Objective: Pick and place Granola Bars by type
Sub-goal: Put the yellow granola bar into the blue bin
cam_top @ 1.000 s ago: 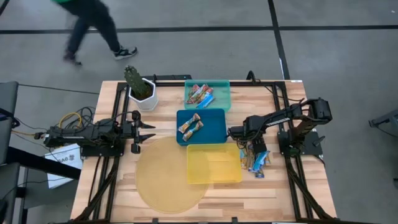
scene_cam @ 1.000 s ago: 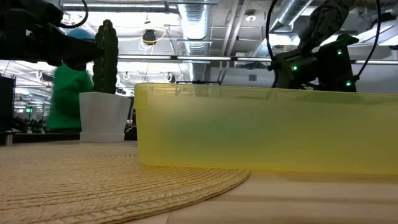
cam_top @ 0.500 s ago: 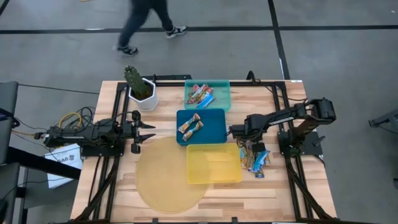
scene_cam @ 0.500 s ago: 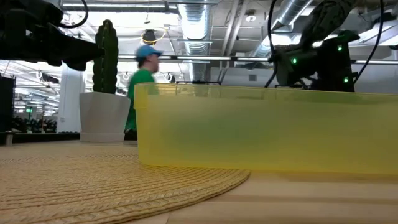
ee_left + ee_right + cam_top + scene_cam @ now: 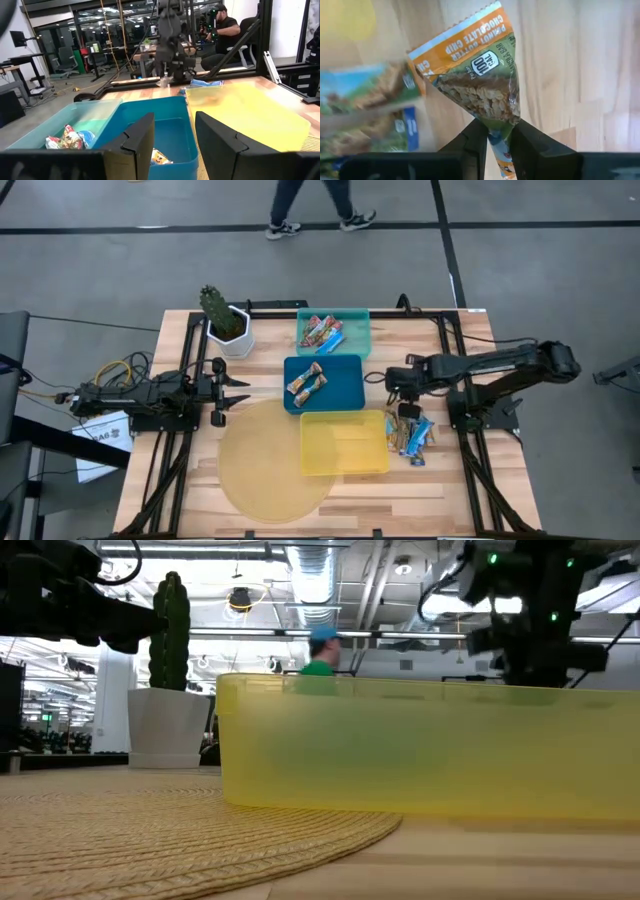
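On the table: a wooden table carries a round woven mat, three trays, a potted cactus and both arms.
Yellow tray: the yellow tray sits nearest the table's front edge, overlapping the mat's right side; nothing shows inside it.
Blue tray: the blue tray lies just behind the yellow one and holds two tan-brown bars at its left end.
Teal tray: the teal tray stands farthest back, beside the cactus, with several red-multicolour bars piled in it.
Loose pile: a small pile of blue-white bars lies on bare wood just right of the yellow tray.
Right arm: stretched out from its base at the table's right side, reaching leftward, its wrist above the wood between the blue tray and the loose pile.
Right gripper: the right gripper has its fingers pinched narrow on one end of a peanut butter chocolate chip bar, orange and green wrapped, which hangs above the wood beside the loose pile.
Left arm: lying low along the table's left side, pointing toward the trays.
Left gripper: the left gripper stands with its fingers parted and nothing between them.
Beyond the table: a person's legs show on the floor behind.
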{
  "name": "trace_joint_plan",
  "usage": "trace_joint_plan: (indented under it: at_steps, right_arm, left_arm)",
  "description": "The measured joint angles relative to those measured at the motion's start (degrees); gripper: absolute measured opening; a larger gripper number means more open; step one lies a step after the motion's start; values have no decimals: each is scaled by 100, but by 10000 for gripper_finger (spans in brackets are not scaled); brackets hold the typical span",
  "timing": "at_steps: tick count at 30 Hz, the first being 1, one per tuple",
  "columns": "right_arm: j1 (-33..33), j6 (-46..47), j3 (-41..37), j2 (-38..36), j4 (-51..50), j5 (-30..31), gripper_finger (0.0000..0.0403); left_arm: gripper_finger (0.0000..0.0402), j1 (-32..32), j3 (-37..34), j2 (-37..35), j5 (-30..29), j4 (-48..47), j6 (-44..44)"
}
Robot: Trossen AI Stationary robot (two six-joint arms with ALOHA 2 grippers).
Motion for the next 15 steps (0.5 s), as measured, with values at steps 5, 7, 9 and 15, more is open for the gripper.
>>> trace_joint_plan:
  at_steps: [5,7,9,15]
  right_arm:
    - [0,354,0,-664,259,5,58]
    - [0,403,0,-946,391,10,58]
    - [0,415,0,-1194,564,11,58]
    - [0,410,0,-1860,1376,11,58]
  left_arm:
    - [137,-1,0,2,-2,0,-11]
    - [137,-1,-2,0,-2,0,-6]
    - [137,0,-1,0,-2,0,-23]
    - [137,0,-1,0,-2,0,-13]
